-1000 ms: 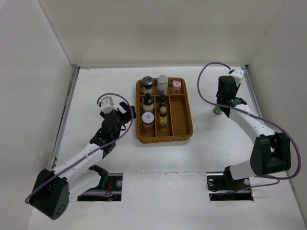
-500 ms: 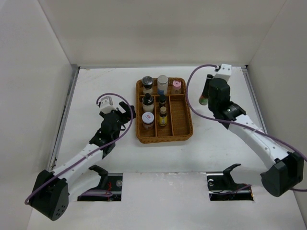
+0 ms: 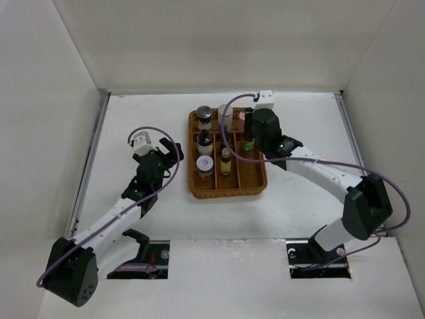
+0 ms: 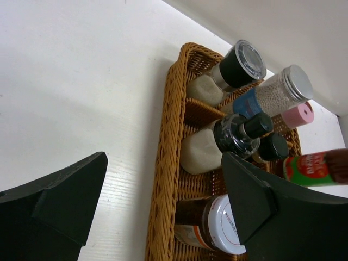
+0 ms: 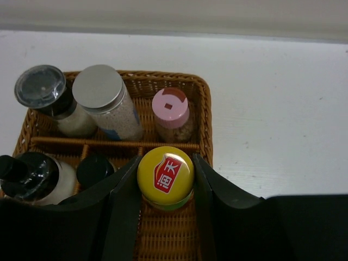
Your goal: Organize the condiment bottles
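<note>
Condiment bottles [image 3: 204,139] stand in the wicker tray [image 3: 263,176] at centre; lower left, my left gripper [image 3: 171,153] hangs beside it, jaws apart. My right gripper [image 5: 165,187] is clamped on the yellow-capped bottle [image 5: 165,175] over the tray's right compartment. I judge the next move is to lower it straight and release.

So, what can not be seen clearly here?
Right wrist view: the body of the yellow-capped bottle, hidden under its cap and the right claw.
Left wrist view: the white-lidded brown jar, cut by the left claw.
Top view: bottle labels, too small.
</note>
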{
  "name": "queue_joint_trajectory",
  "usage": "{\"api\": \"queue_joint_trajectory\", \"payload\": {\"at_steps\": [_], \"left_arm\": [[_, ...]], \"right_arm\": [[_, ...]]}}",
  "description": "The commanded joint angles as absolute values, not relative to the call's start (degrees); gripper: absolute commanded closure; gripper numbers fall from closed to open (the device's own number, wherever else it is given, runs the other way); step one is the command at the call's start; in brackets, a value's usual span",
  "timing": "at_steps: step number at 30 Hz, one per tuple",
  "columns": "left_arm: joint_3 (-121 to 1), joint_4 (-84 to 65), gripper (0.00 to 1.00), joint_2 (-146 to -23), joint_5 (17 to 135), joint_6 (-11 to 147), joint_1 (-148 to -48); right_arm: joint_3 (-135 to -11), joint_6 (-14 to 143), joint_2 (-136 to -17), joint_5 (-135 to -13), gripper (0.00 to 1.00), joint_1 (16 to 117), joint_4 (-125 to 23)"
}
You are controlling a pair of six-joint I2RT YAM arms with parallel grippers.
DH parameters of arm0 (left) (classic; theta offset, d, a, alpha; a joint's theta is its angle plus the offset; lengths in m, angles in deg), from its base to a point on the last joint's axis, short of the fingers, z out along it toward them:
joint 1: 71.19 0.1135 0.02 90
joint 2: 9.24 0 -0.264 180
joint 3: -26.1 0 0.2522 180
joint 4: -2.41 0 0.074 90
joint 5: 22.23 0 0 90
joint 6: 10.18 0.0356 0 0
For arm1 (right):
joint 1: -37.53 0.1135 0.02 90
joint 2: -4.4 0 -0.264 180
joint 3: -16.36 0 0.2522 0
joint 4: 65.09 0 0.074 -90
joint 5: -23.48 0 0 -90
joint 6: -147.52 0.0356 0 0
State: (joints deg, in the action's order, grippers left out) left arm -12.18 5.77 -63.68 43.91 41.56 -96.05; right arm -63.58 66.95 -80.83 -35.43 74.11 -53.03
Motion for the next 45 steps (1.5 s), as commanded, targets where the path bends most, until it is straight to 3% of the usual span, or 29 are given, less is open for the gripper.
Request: {"api": "queue_joint_trajectory", "payload": {"at_steps": [1,3,6,12,19,31,40,43,45], "left_arm": [[-14.65,6.40,0.13,-63.82,43.33,40.71,-95.06],[-14.30,6.40,0.12,-64.00,43.24,40.53,-94.44],[-14.21,6.40,0.00,-64.70,43.51,40.44,-93.82],[-14.30,5.70,0.00,-65.84,43.24,40.44,-93.38],[-15.35,2.54,0.00,-67.25,43.33,40.44,-92.77],[-17.90,-3.70,0.00,-66.20,44.03,40.00,-92.59],[-17.81,-6.25,0.00,-64.97,44.39,39.30,-93.91],[-17.11,-6.87,0.00,-64.88,44.65,39.04,-94.61],[-16.41,-6.96,0.00,-64.79,45.17,38.86,-95.05]], "right_arm": [[-67.98,67.54,-81.55,-35.76,0.72,74.40,-63.98],[-67.81,67.19,-83.22,-36.02,0.72,74.40,-64.95],[-67.02,67.45,-85.15,-35.85,0.72,74.40,-65.74],[-64.64,67.37,-86.30,-35.06,0.66,74.66,-67.42],[-62.97,67.10,-84.64,-34.44,0.33,75.28,-68.03],[-54.46,69.21,-67.69,-35.67,0.01,73.88,-67.06],[-32.75,85.55,-54.23,-37.43,0.00,61.23,-69.70],[-28.44,89.77,-53.43,-39.44,0.05,56.30,-70.14],[-26.94,91.79,-52.82,-40.33,0.19,54.28,-69.80]]}}
